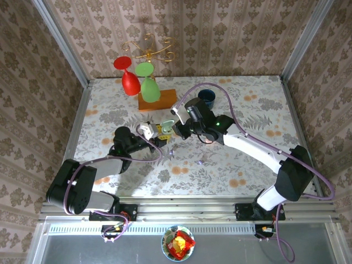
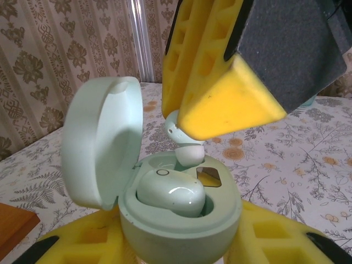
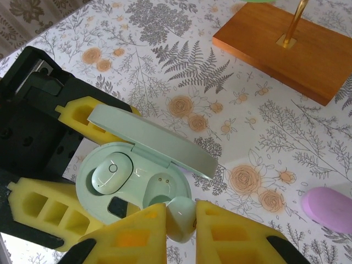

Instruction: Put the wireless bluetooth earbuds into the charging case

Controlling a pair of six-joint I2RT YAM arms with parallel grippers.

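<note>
The walls were covered with patterned paper, and the counter (image 1: 247, 159) was covered with a flower pattern. Near the middle of the counter, one small mint-green earbud (image 3: 180, 220) was pinched between the yellow fingers (image 3: 132, 234) of the right tool (image 3: 180, 230). That tool was closed on it. The earbud was held at the mouth of the empty hole in the charging case (image 3: 159, 190). It could not be told whether it was touching the rim.

A second earbud (image 3: 110, 173) was already lying in the other hole, right beside it. The lid (image 2: 102, 148) of the case was open and stood up at one side.

The bottom of the case was squeezed between the yellow fingers of the left tool (image 2: 179, 242). That tool was closed on the case.

A pink case (image 3: 329, 209) was seen lying on the counter, well apart from the green one. Farther back, a wooden block (image 1: 157, 100) was set on the counter with a gold stand on it. A red glass (image 1: 130, 82) and a green glass (image 1: 149, 88) were hung on the stand. A dark cup (image 1: 207, 97) was placed near the block. A small bowl (image 1: 177, 243) of bright things was seen below the near edge of the counter.
</note>
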